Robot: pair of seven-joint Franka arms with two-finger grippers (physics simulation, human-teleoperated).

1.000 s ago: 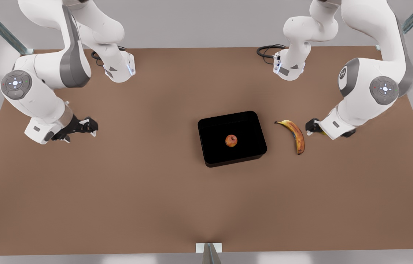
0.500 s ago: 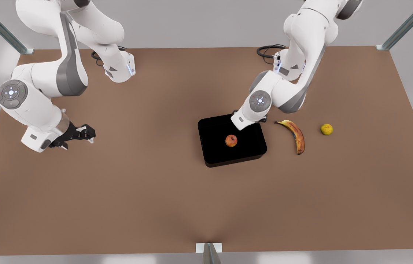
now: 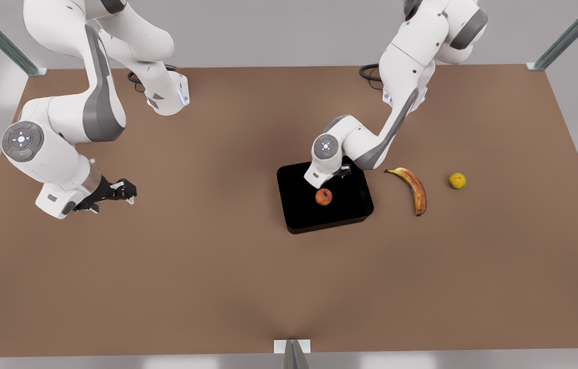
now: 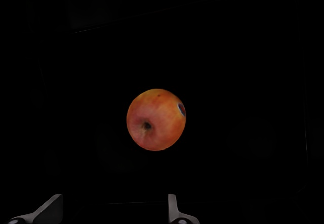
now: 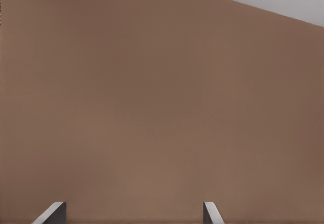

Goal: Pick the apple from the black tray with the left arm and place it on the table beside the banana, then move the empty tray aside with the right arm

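Left wrist view gives me the red-orange apple [image 4: 156, 119], yellow-patched, on the black tray [image 4: 243, 57]; left gripper [image 4: 114, 211] hovers above, fingers spread. Right gripper [image 3: 123, 188] waits, spread.

**Two white arms, grey joints, black grippers**

Both arms are built of rounded white shells with grey covers along the elbows. A round grey cap with a small lit white centre sits on the joint behind each claw. The left gripper [image 3: 331, 180] and right gripper [image 3: 123, 188] are black, mounted on white wrist blocks; the right one carries pale finger pads. The fingertips [image 5: 211, 213] show grey in the wrist views. Black cables coil at each white base.
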